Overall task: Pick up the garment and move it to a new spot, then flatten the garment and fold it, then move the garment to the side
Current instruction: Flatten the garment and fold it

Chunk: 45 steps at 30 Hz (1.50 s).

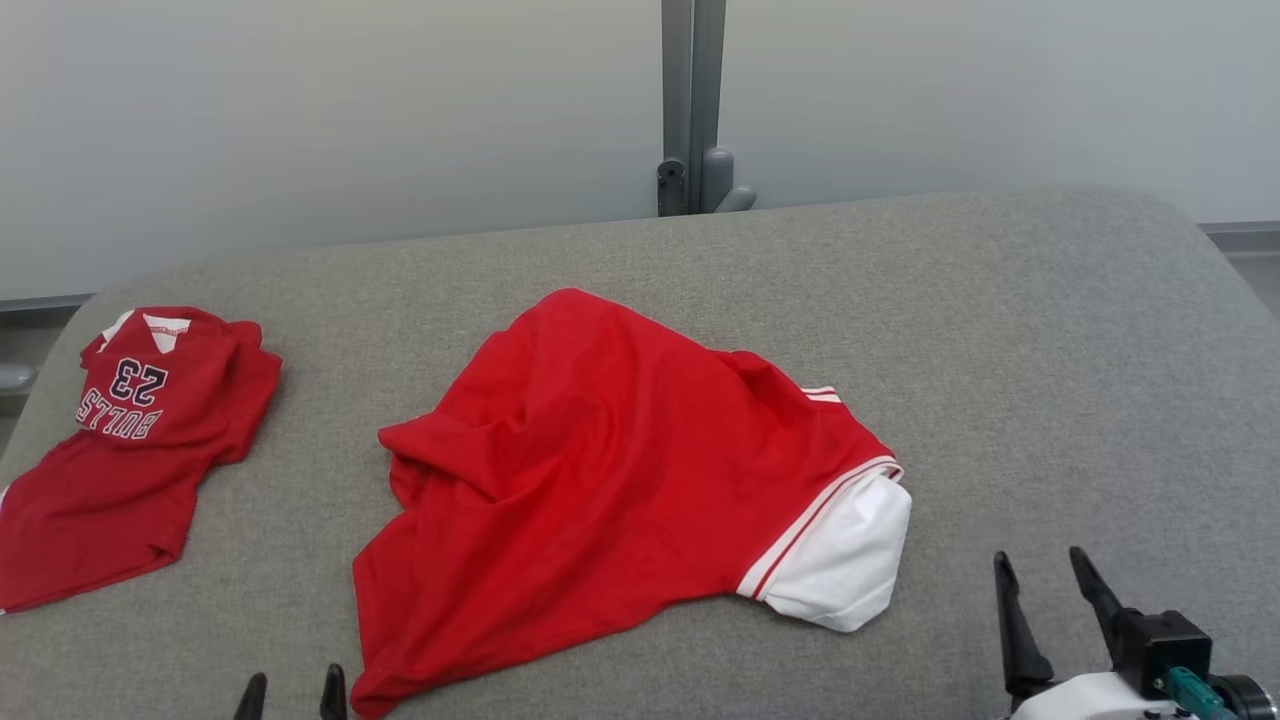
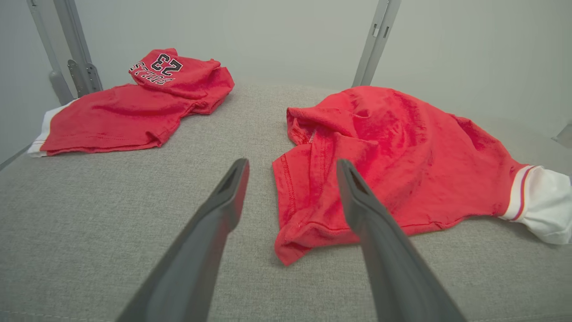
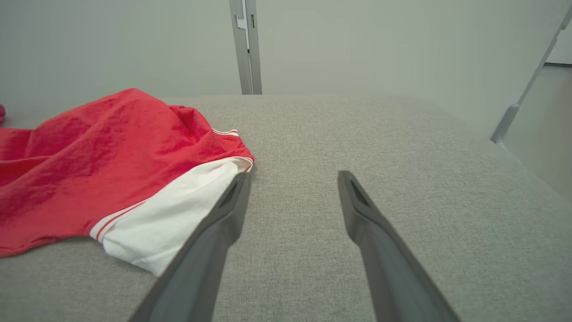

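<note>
Reading "BULLS 23", upside down, on the red jersey (image 1: 150, 440) well left of the crumpled red shirt (image 1: 600, 470) lying on the grey table (image 1: 1000, 330); left gripper (image 1: 294, 678) spread wide, empty, just beside the shirt's near corner; right gripper (image 1: 1039, 553) spread too, empty, near the shirt's white sleeve

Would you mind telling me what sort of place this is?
Probably a lab or test bay for folding practice: a grey fabric-covered table, pale partition panels on a metal post, a crumpled red garment and a folded jersey.
</note>
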{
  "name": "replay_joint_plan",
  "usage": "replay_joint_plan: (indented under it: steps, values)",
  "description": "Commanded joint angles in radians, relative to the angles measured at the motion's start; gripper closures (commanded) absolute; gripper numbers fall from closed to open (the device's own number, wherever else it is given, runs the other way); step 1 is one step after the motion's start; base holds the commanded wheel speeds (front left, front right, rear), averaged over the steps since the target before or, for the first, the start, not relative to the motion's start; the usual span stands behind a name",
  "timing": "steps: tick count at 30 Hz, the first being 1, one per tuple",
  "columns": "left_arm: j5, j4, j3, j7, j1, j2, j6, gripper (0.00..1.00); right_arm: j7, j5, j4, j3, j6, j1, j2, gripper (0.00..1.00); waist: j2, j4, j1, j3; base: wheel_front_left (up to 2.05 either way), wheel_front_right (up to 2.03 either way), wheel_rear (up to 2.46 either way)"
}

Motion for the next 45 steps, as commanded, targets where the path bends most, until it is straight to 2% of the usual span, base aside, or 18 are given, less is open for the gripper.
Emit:
replay_joint_plan:
  steps: [1, 3, 6, 7, 11, 15, 21, 28, 37, 40, 45]
  values:
    - [-0.022, -0.002, -0.028, 0.000, -0.018, 0.012, -0.003, 0.00, -0.003, 0.027, 0.031, 0.046, 0.000, -0.028, -0.002, 0.00, 0.0085, -0.002, 0.0000, 0.003, 0.00, 0.00, 0.00]
    - [-0.049, 0.009, -0.080, 0.000, -0.023, 0.035, -0.003, 0.00, 0.007, 0.051, 0.073, 0.120, 0.000, -0.053, -0.013, 0.00, 0.0085, -0.005, 0.0000, 0.008, 0.00, 0.00, 0.00]
    - [-0.089, 0.052, -0.169, 0.000, -0.037, 0.079, -0.003, 0.00, 0.089, 0.105, 0.128, 0.220, -0.001, -0.109, -0.053, 0.00, 0.0085, -0.010, 0.0000, 0.019, 0.00, 0.00, 0.00]
    - [-0.089, 0.052, -0.169, 0.000, -0.037, 0.079, -0.003, 0.00, 0.089, 0.105, 0.128, 0.220, -0.001, -0.109, -0.053, 0.00, 0.0085, -0.010, 0.0000, 0.019, 0.00, 0.00, 0.00]
    - [-0.147, 0.103, -0.258, 0.017, -0.082, 0.124, -0.003, 0.00, 0.200, 0.159, 0.179, 0.295, -0.001, -0.184, -0.092, 0.00, 0.0085, -0.008, 0.0000, 0.038, 0.00, 0.00, 0.00]
    - [-0.183, 0.153, -0.318, 0.047, -0.138, 0.161, -0.003, 0.00, 0.298, 0.225, 0.223, 0.335, -0.001, -0.250, -0.098, 0.00, 0.0085, -0.001, 0.0000, 0.068, 0.00, 0.00, 0.00]
    - [-0.211, 0.208, -0.374, 0.039, -0.232, 0.199, -0.003, 0.00, 0.373, 0.273, 0.279, 0.380, -0.001, -0.348, -0.114, 0.00, 0.0085, 0.012, 0.0000, 0.139, 0.00, 0.00, 0.00]
    - [-0.236, 0.282, -0.389, 0.028, -0.279, 0.219, -0.003, 0.00, 0.387, 0.317, 0.332, 0.419, -0.001, -0.400, -0.123, 0.00, 0.0085, 0.022, 0.0000, 0.170, 0.00, 0.00, 0.00]
    - [-0.282, 0.308, -0.363, 0.009, -0.264, 0.209, 0.000, 0.00, 0.371, 0.374, 0.359, 0.461, 0.000, -0.389, -0.141, 0.00, 0.0085, 0.034, 0.0000, 0.171, 0.00, 0.00, 0.00]
    - [-0.321, 0.305, -0.390, 0.018, -0.285, 0.205, -0.002, 0.00, 0.368, 0.381, 0.365, 0.467, 0.000, -0.391, -0.150, 0.00, 0.0085, 0.034, 0.0000, 0.173, 0.00, 0.00, 0.00]
    - [-0.383, 0.298, -0.445, 0.019, -0.311, 0.230, -0.002, 0.00, 0.351, 0.387, 0.361, 0.479, 0.000, -0.403, -0.156, 0.00, 0.0085, 0.028, 0.0000, 0.181, 0.00, 0.00, 0.00]
